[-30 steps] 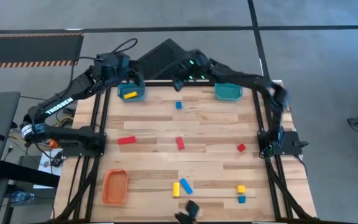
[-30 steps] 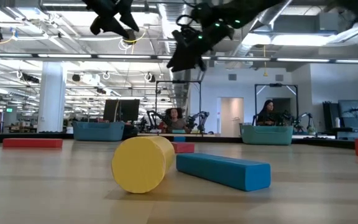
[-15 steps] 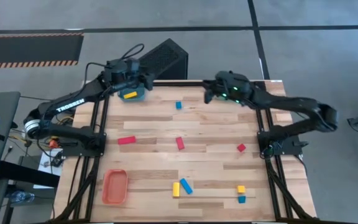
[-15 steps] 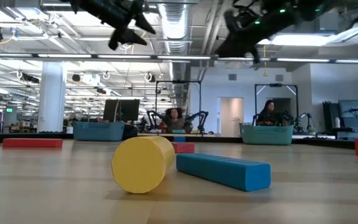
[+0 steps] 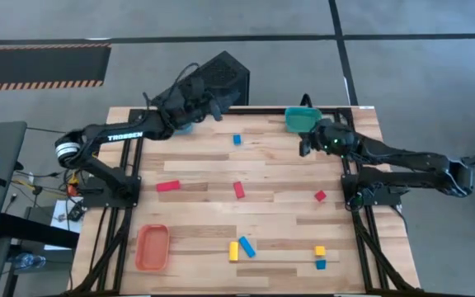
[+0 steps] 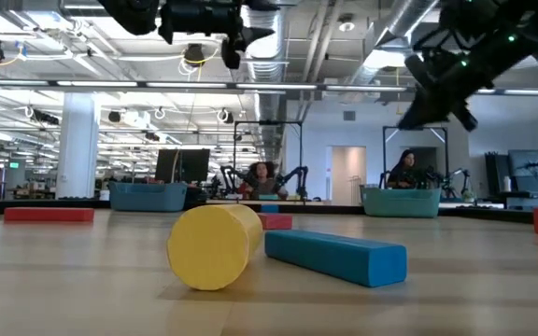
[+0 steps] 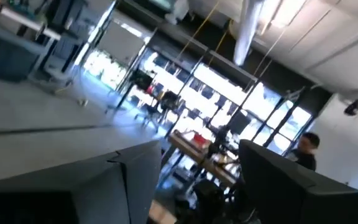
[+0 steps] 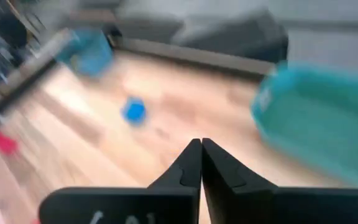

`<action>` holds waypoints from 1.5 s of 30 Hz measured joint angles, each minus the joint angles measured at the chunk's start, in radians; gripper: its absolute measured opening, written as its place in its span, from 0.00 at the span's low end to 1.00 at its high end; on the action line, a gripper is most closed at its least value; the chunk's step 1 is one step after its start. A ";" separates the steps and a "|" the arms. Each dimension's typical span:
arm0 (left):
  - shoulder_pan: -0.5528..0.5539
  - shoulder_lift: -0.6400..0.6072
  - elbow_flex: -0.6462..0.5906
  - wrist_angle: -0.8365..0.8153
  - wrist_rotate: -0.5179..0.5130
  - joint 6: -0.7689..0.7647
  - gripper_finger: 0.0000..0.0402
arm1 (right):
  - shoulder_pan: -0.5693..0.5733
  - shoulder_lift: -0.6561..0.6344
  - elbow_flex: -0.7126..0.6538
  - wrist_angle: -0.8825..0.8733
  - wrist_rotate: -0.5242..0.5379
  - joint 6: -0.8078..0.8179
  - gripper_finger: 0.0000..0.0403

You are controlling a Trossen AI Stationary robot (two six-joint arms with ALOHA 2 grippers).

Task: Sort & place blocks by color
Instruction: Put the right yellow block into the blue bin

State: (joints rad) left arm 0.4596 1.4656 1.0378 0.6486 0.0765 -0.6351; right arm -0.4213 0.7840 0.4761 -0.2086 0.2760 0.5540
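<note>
Small red, yellow and blue blocks lie scattered flat on the wooden table. There is a blue cube (image 5: 237, 139) near the far edge and two red bars (image 5: 168, 186) (image 5: 238, 190). A red cube (image 5: 320, 196) lies to the right. A yellow block (image 5: 233, 250) lies beside a blue bar (image 5: 246, 246) near the front, with a yellow cube (image 5: 320, 250) by a blue cube (image 5: 320, 264). My left gripper (image 5: 215, 104) (image 7: 197, 155) hovers open over the far edge, pointing at the room. My right gripper (image 5: 305, 143) (image 8: 201, 163) is shut and empty, just near of the right teal tray (image 5: 302, 120).
The left teal tray (image 5: 185, 126) sits mostly hidden under my left arm. An orange tray (image 5: 152, 247) rests at the near left corner. A black box (image 5: 221, 73) stands behind the far edge. The low view shows the yellow block (image 6: 215, 245) and blue bar (image 6: 336, 255) close up.
My right gripper has swung from the middle of the far edge toward the table's right and slightly nearer, ending beside the right teal tray. My left gripper has moved right along the far edge, and its arm now covers the left teal tray. No block has moved.
</note>
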 joint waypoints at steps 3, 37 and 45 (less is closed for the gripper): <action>-0.007 0.011 0.000 -0.058 0.030 -0.012 0.47 | 0.042 0.000 -0.007 -0.110 -0.015 0.055 0.02; -0.043 -0.088 0.000 -0.168 0.685 0.268 0.45 | 1.047 0.628 0.625 -0.913 -0.059 1.401 0.03; -0.206 -0.084 0.000 -0.288 0.663 0.357 0.45 | 1.179 0.760 0.803 -0.967 -0.175 1.545 0.18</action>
State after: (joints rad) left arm 0.2541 1.3814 1.0382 0.3608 0.7397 -0.2780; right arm 0.7573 1.5445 1.2795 -1.1759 0.1014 2.0986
